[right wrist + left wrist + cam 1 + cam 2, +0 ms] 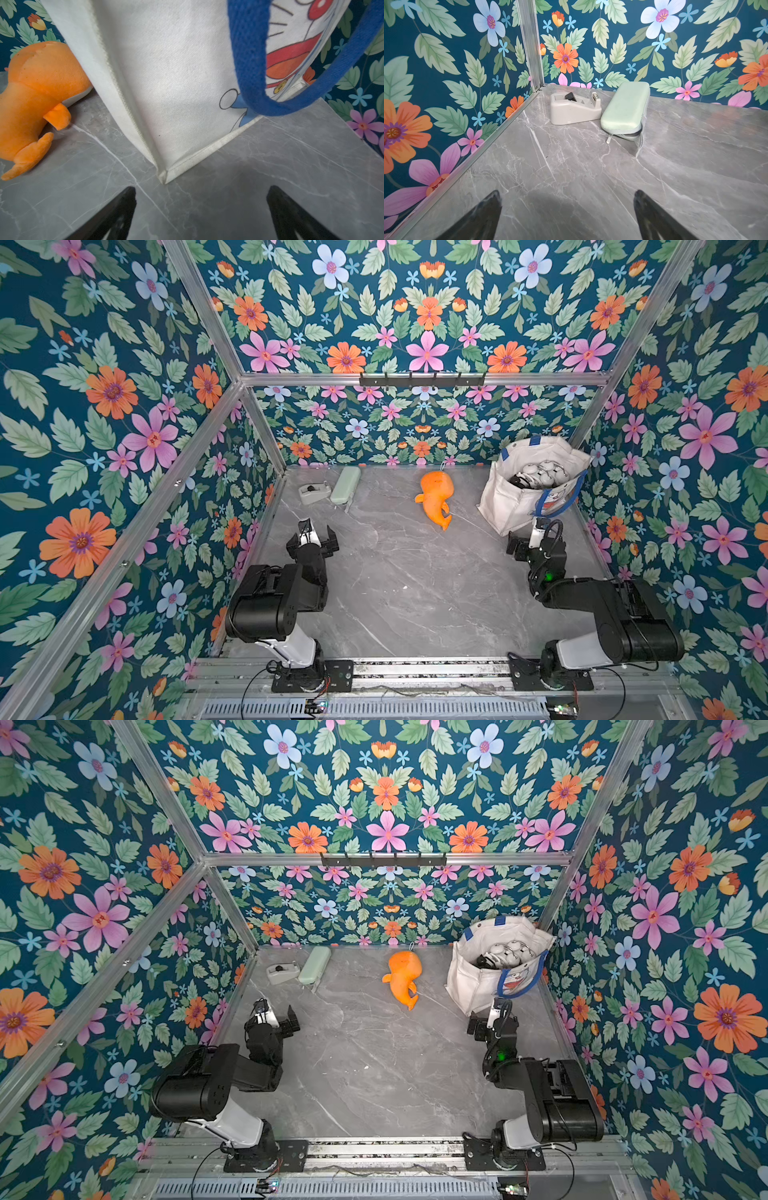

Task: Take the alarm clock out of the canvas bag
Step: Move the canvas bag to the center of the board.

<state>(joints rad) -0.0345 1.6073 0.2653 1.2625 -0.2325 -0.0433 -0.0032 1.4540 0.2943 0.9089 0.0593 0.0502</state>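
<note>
The canvas bag (511, 502) (469, 979) stands upright at the back right of the table, off-white with blue strap handles and its mouth open. Inside it the alarm clock (538, 476) (506, 953) shows as white bells over a dark face; its lower part is hidden by the bag wall. My right gripper (536, 536) (492, 1017) is open just in front of the bag's near corner. In the right wrist view the gripper (201, 189) is low over the marble, with the bag (176, 83) and a blue handle (249, 62) just ahead. My left gripper (311, 534) (567, 193) is open and empty over the table's left side.
An orange plush fish (434, 497) (37, 93) lies just left of the bag. A grey tape dispenser (313, 492) (573, 110) and a pale green zip case (345, 484) (625, 108) sit in the back left corner. Flowered walls close in three sides; a hook rail (422, 379) runs along the back.
</note>
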